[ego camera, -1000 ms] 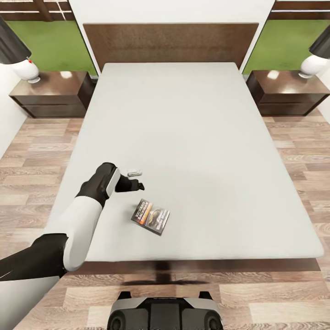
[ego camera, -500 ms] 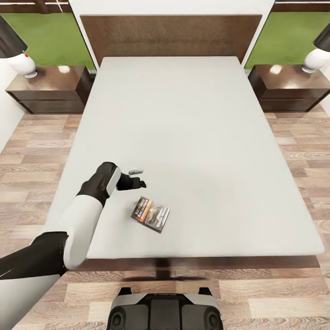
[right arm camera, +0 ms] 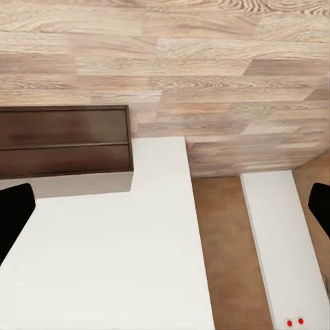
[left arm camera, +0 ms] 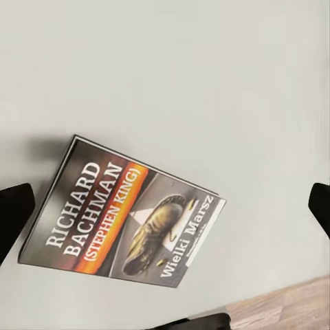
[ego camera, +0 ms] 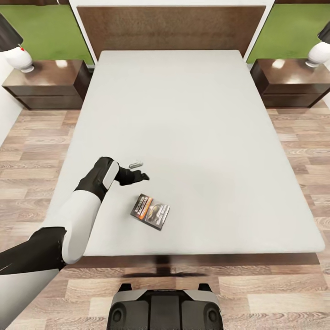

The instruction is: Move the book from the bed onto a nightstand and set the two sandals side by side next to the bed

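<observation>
The book (ego camera: pixel 150 211) lies flat on the bed's off-white mattress (ego camera: pixel 192 137), near the foot end, with its dark cover and orange band facing up. My left gripper (ego camera: pixel 140 170) hovers open just beyond the book, toward the headboard, holding nothing. In the left wrist view the book (left arm camera: pixel 124 220) lies below the open left gripper (left arm camera: pixel 167 210), with both fingertips (left arm camera: pixel 14 213) spread wide at the frame's edges. My right gripper (right arm camera: pixel 167 210) is open too, over wood floor and a white surface. The sandals are out of view.
A dark nightstand (ego camera: pixel 46 82) with a white lamp (ego camera: pixel 18 57) stands left of the headboard, and another nightstand (ego camera: pixel 288 80) with a lamp (ego camera: pixel 318 52) stands on the right. Wood-plank floor (ego camera: pixel 293 151) runs along both sides. My base (ego camera: pixel 165 309) is at the bed's foot.
The head camera has moved, shifting the whole picture so that bed and nightstands sit higher. The left gripper has edged slightly farther over the mattress. The book has not moved.
</observation>
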Motion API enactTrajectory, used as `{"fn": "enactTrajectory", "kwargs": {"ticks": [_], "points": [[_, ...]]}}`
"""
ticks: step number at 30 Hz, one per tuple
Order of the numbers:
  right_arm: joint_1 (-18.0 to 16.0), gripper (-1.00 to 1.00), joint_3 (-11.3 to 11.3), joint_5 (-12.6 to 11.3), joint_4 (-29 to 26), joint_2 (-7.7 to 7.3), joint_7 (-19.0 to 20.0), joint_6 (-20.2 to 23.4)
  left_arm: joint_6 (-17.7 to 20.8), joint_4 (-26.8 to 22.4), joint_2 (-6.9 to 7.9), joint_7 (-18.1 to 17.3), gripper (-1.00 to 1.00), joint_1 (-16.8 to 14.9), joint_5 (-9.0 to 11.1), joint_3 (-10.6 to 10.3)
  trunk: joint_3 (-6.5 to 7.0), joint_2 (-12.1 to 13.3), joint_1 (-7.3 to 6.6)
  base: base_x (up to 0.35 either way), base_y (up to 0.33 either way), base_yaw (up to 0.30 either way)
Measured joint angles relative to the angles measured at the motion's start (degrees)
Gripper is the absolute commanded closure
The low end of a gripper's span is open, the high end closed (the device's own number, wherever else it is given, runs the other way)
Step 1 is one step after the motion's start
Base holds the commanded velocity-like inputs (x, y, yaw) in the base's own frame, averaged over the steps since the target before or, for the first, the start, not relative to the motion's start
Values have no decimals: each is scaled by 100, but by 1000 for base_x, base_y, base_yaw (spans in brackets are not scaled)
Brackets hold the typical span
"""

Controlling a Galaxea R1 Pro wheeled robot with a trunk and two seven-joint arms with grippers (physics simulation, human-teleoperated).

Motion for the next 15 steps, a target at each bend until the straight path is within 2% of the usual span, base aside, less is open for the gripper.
{"fn": "enactTrajectory", "kwargs": {"ticks": [15], "points": [[1, -100, -9, 1, 1, -6, 0, -16, -1, 44, 10, 175, -100, -226, 84, 103, -141, 0, 0, 0, 0, 0]]}}
